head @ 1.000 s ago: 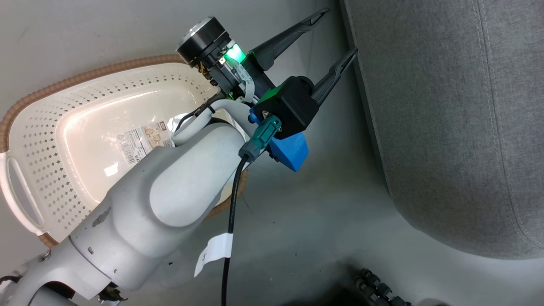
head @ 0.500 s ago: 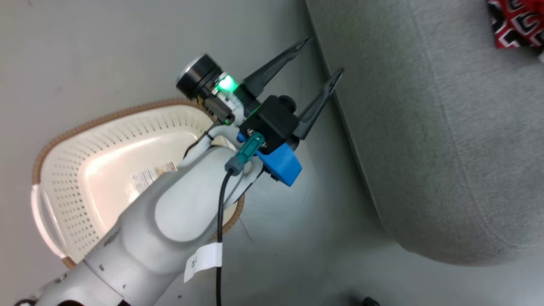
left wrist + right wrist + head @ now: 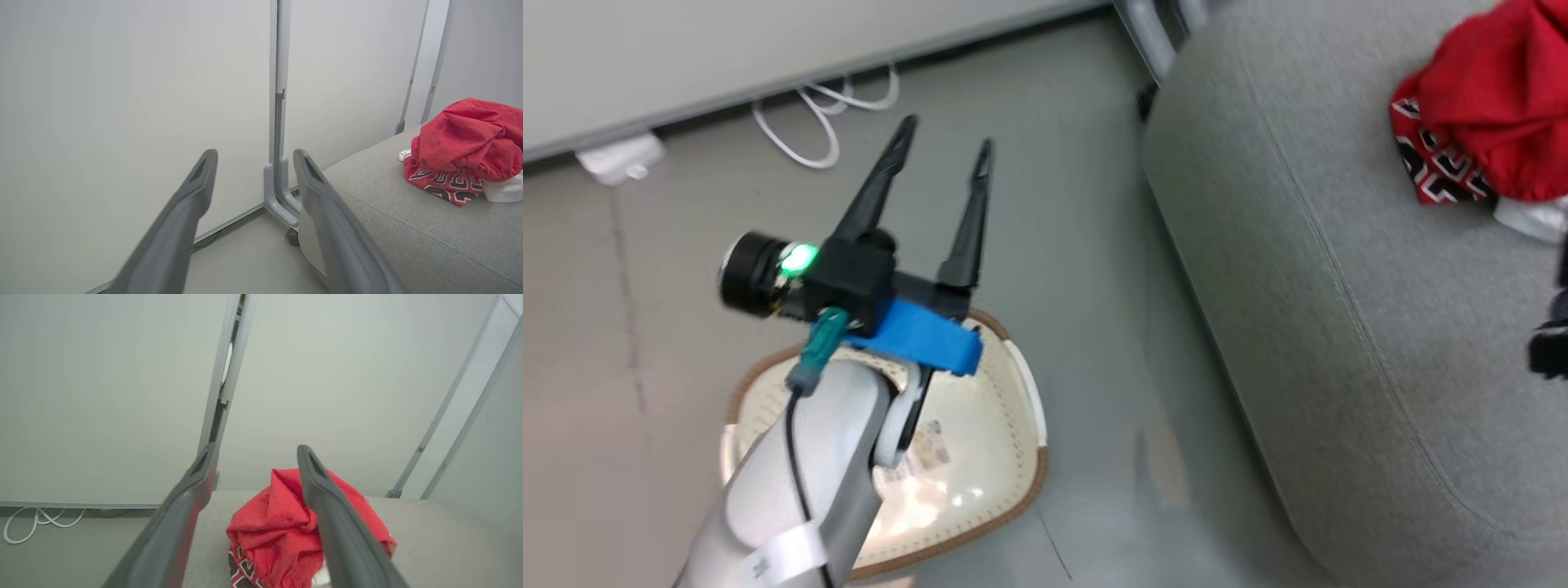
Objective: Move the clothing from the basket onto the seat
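The clothing lies in a bunched red heap on the seat, with a lettered jersey and a bit of white under it. My right gripper hovers open just before and above the clothing, holding nothing. My left gripper is open and empty, over the floor beyond the basket, fingers toward the wall. The basket's visible inside shows a label on the bottom; my left forearm hides part of it. In the left wrist view the left gripper points at the wall, with the clothing on the seat to its right.
White cables and a white power block lie on the grey floor along the wall. A partition post with a metal foot stands at the seat's far corner. A dark part shows at the head view's right edge.
The head camera has moved up and back, so the wall, the cables and the red heap on the seat come into view. My left gripper stays open and now points at the wall instead of the seat.
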